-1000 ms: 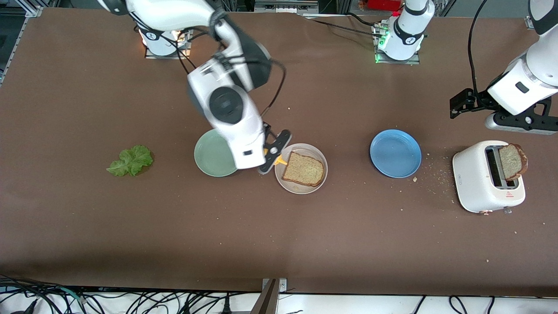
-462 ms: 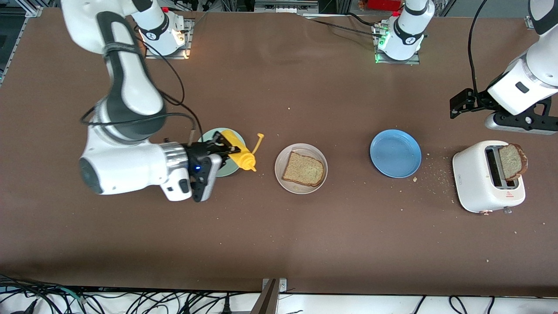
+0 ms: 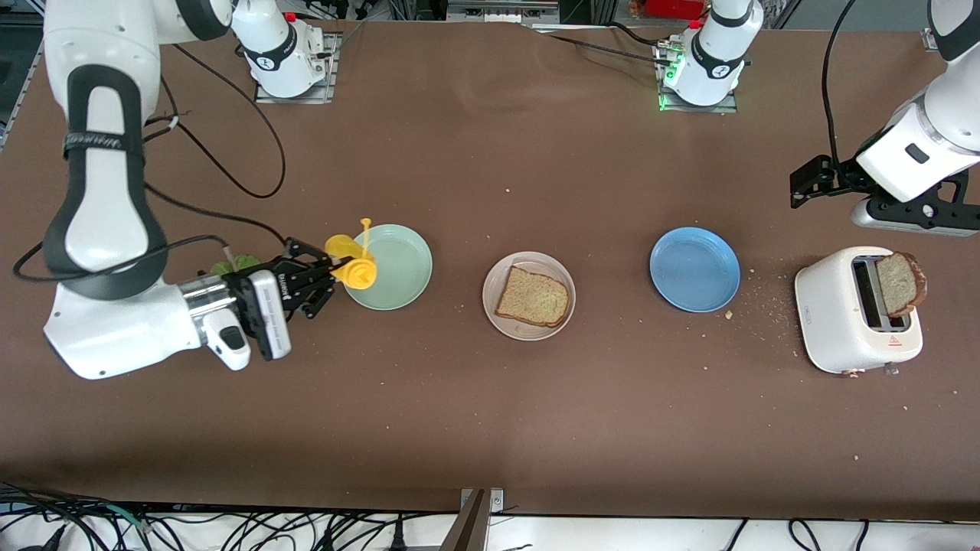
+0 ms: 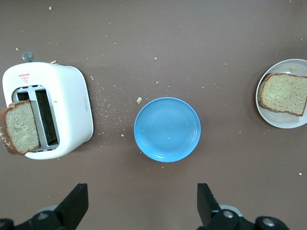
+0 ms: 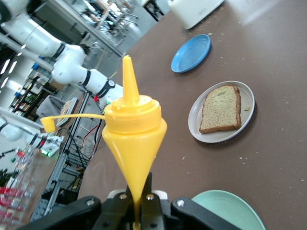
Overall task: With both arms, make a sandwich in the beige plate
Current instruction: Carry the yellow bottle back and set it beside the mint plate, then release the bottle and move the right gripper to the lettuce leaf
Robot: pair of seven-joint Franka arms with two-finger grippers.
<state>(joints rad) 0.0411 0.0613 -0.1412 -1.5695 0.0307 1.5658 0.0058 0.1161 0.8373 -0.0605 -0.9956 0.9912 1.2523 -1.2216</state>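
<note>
Front view, table holdings.

Beige plate: mid-table, between the mint-green plate and the blue plate. Holds one bread slice, lying flat, with no lettuce and no second slice on it.

Second bread slice: upright in a slot of the white toaster, toward the left arm's end of the table; crumbs lie on the table between the toaster and the blue plate.

Lettuce leaf: on the table toward the right arm's end, mostly hidden by the right arm's wrist; only a green edge shows.

Right gripper: fingers clamped together on a yellow squeeze bottle, over the rim of the mint-green plate. In the right wrist view the bottle points nozzle-first away from the jaws, its cap hanging loose on a tether.

Left gripper: fingers spread wide, holding nothing, hovering above the table near the toaster and blue plate; this arm waits.

Progress, as judged: early. Base slice is placed. No sauce is visible on it. Outstanding: lettuce onto the slice, the toaster slice on top, and setting the bottle down.
</note>
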